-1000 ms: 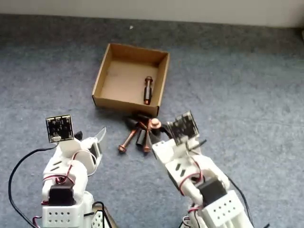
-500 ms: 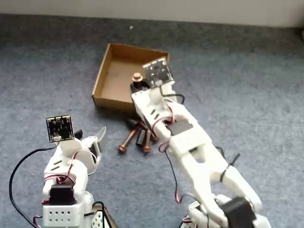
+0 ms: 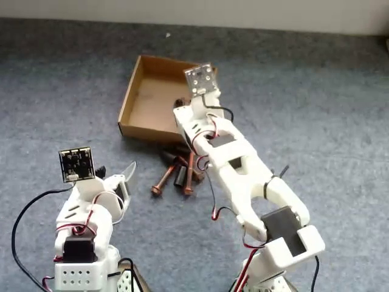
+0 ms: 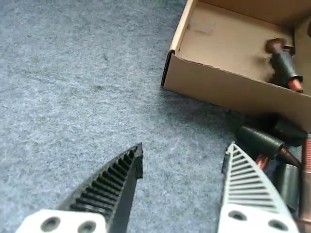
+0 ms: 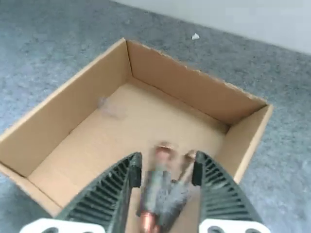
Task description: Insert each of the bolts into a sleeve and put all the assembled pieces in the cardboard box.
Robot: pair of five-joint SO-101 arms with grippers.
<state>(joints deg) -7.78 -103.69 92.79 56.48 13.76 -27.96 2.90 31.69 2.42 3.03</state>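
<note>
left arm: stationed at the near left of the grey carpet [image 3: 316, 85], short of the box. left gripper [image 4: 184, 150]: jaws wide apart, nothing between them and no contact with any part. its white finger [image 4: 248, 184] stands just beside the loose parts, and its black finger [image 4: 114, 182] is over bare carpet. cardboard box [image 3: 129, 103]: upright, top open, resting on the carpet beyond the left gripper. loose parts: a small heap lies outside the box against its near wall, made up of copper bolts [image 3: 163, 181] and dark sleeves [image 3: 180, 176], some overlapping. right arm: stretched forward from the near right, passing over the heap, with its wrist above the box interior. right gripper [image 5: 166, 161]: pointed down into the box, jaws partly apart, the gap wider than the part seen between them. that part is an assembled piece [image 5: 163, 194], a copper bolt seated in a dark sleeve. it is blurred and sits on or just above the box floor, and contact with either finger cannot be confirmed. a second copper head [image 5: 189, 155] shows just beside it.
</note>
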